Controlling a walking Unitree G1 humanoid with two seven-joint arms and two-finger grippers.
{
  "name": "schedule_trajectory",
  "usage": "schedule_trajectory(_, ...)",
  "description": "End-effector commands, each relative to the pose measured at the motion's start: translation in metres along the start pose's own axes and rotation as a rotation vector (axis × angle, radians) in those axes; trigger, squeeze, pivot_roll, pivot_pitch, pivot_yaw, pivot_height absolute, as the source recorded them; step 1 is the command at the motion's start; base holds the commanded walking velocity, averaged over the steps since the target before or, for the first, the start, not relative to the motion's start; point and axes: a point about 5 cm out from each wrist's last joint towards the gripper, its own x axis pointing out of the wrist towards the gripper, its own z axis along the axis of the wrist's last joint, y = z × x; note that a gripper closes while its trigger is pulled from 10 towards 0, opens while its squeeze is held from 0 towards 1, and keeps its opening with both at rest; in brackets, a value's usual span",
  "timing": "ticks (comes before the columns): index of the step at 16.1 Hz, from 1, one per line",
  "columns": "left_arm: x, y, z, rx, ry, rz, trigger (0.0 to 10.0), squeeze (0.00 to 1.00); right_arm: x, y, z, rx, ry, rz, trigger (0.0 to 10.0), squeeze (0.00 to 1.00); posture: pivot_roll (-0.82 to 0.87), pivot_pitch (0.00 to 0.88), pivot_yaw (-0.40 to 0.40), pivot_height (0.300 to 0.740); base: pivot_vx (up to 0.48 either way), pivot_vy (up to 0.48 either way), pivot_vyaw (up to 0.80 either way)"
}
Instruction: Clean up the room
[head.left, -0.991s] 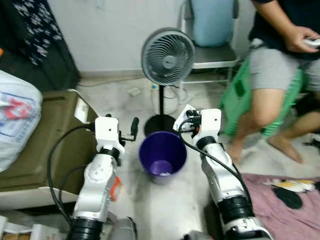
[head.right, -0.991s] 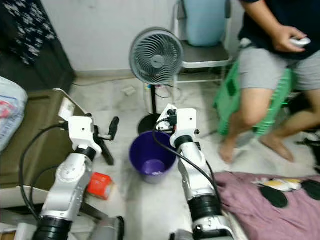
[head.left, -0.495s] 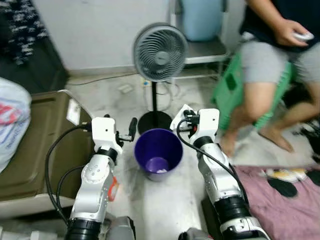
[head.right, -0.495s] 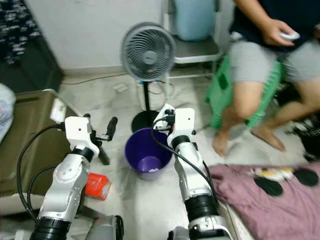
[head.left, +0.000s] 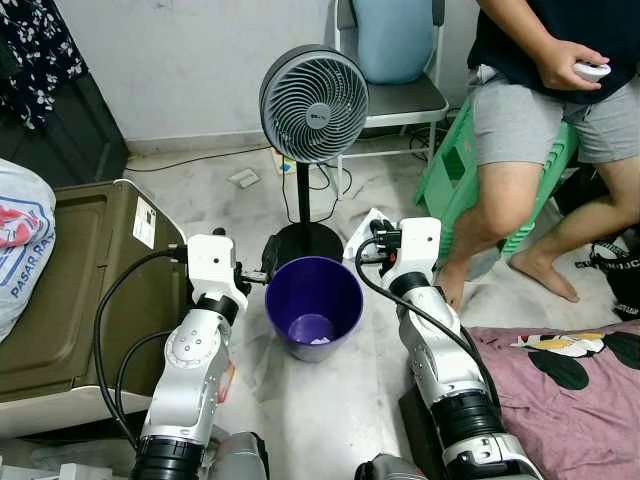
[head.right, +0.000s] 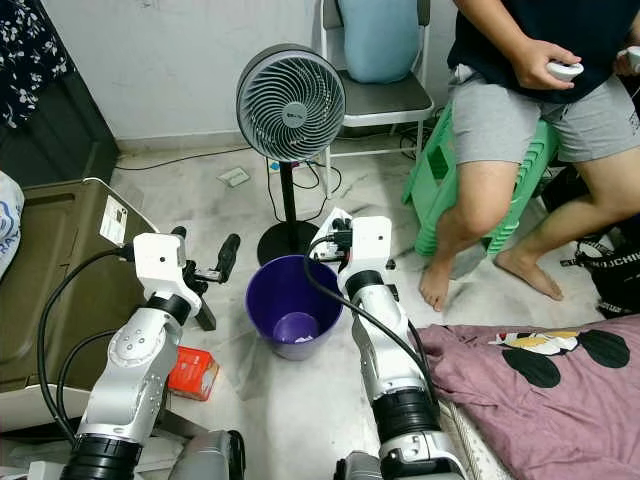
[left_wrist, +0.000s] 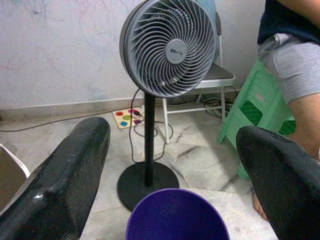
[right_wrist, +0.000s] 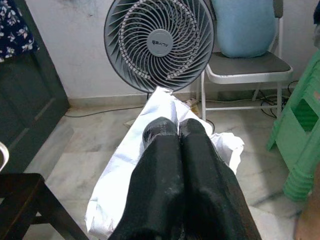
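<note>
A purple bin (head.left: 314, 305) stands on the floor (head.left: 330, 410) between the two arms, in front of a fan (head.left: 313, 103). The right gripper (right_wrist: 178, 131) has its jaws closed on a sheet of white paper (right_wrist: 131, 165), held just beside the bin's far right rim. The left gripper (head.right: 205, 268) hovers by the bin's left rim, jaws wide apart and empty. A red box (head.right: 194, 371) lies on the floor beside the left arm. A person (head.left: 535, 120) sits on a green stool (head.left: 455, 180) at the right.

Open bin (head.left: 314, 305) — fan (head.left: 313, 103) perhaps close behind
</note>
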Motion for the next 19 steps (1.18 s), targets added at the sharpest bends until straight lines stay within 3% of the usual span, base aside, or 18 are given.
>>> schedule_trajectory(1,-0.0021,0.0013,0.0022,0.004,-0.012,-0.004,10.0,0.0,-0.0005,0.0033,-0.0001,-0.006,-0.004,0.014,10.0,0.0,0.08,0.083,0.011,0.74,0.0,0.0,0.56)
schedule_trajectory(5,-0.0013,0.0002,0.003,0.004,-0.014,-0.012,10.0,0.0,0.0002,0.0033,-0.0001,-0.006,-0.003,0.007,10.0,0.0,0.09,0.081,0.012,0.74,0.0,0.0,0.64)
schedule_trajectory(10,-0.0001,0.0002,0.0028,0.003,-0.012,-0.013,10.0,0.0,0.0012,0.0035,-0.0001,-0.003,-0.001,0.008,10.0,0.0,0.09,0.077,0.011,0.74,0.0,0.0,0.0)
schedule_trajectory(19,0.0006,-0.0009,0.0036,-0.002,-0.017,-0.02,10.0,0.0,0.0026,0.0038,-0.0004,-0.001,0.002,0.009,10.0,0.0,0.09,0.072,0.011,0.74,0.289,0.0,0.0)
